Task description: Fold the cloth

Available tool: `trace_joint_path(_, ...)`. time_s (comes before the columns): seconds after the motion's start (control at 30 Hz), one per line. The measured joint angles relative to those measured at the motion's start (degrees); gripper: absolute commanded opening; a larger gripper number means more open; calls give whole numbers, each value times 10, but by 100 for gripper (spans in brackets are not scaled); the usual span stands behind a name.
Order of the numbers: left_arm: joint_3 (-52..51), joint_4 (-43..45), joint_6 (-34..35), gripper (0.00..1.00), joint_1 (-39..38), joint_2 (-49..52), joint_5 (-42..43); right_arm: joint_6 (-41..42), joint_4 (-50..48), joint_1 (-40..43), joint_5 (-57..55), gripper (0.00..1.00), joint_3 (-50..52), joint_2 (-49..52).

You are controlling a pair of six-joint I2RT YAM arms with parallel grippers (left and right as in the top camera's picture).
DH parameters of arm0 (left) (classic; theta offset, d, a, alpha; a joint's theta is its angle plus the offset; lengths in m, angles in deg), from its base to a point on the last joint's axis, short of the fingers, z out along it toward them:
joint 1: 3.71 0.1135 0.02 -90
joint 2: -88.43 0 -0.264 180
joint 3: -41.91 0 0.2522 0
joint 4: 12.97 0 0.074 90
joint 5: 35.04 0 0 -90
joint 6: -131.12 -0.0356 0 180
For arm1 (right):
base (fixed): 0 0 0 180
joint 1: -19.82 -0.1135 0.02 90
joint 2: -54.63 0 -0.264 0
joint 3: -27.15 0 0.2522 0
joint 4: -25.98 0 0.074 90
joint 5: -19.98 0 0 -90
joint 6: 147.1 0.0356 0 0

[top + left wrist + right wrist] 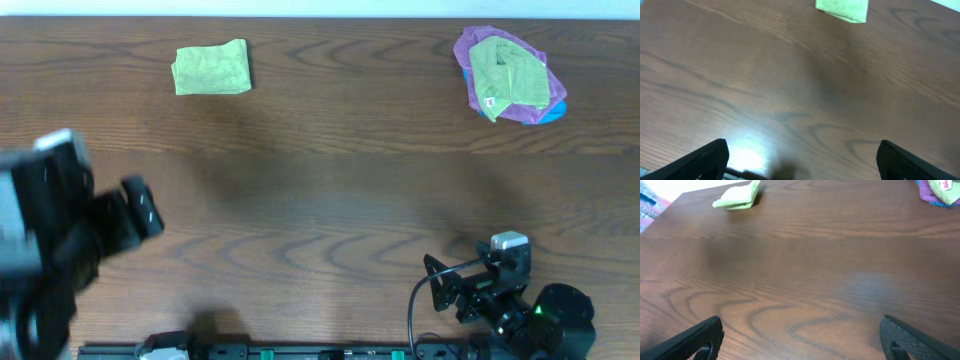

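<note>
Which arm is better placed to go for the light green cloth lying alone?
Likely the left. The cloth lies on its side of the table, ahead of the open left gripper. The right gripper, also open, sits across the table, nearer the purple cloth.

Cloth pile on a dark wood-grain table (330, 170)

An olive-green cloth (510, 70) bearing a small white tag (490, 102) is seen crumpled on top of a purple cloth (463, 50) in the upper right of the overhead frame. A blue edge (556, 108) is shown beneath them at the pile's lower right.
</note>
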Motion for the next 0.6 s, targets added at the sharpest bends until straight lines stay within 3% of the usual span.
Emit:
trace_joint_path(0.17,-155,59,0,96,0,-103,-9,0,0,0,0,99,1,0)
trace_joint_path(0.43,-415,245,0,96,0,-250,1,0,1,0,0,99,1,0)
trace_joint_path(0.6,-526,286,-2,95,0,-322,16,0,0,0,0,99,2,0)
